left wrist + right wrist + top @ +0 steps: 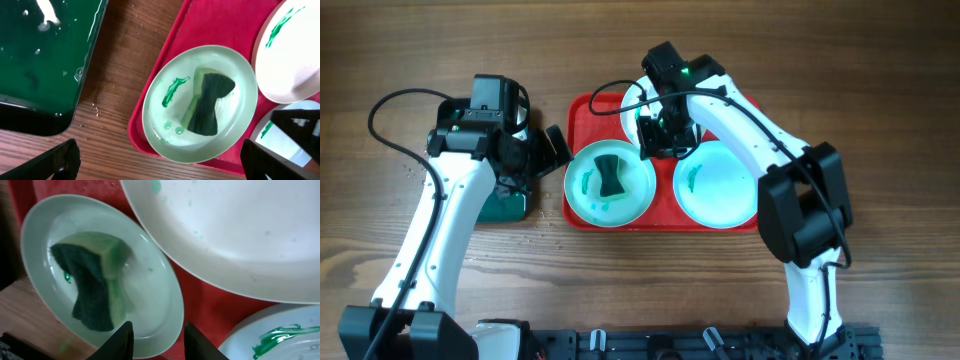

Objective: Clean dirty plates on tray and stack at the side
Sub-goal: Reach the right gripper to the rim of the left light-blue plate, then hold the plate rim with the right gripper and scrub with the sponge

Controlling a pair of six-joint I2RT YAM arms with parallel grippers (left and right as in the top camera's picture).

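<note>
Overhead, the table (880,80) carried the tray (582,108), which lay under the right gripper. The left gripper (557,145) hung just off the tray's edge, and its fingers (55,162) were spread wide with nothing between them. Behind that gripper, under its arm, sat the green tray (510,207), wet and dark.

The right gripper (665,140) hovered over the tray's middle. In the right wrist view its fingers stood apart and empty.

All three dishes lay on the tray. The white plate (628,112) sat beyond the right gripper, partly hidden by the arm. The first aqua plate (610,182) lay just ahead of the left gripper, its rim under the right fingertips. The second aqua plate (718,185) lay to the right gripper's other side.

A dark sponge (207,105) rested in the first aqua plate. Teal smears (171,91) marked that plate beside the sponge, and the other two plates were smeared as well.
</note>
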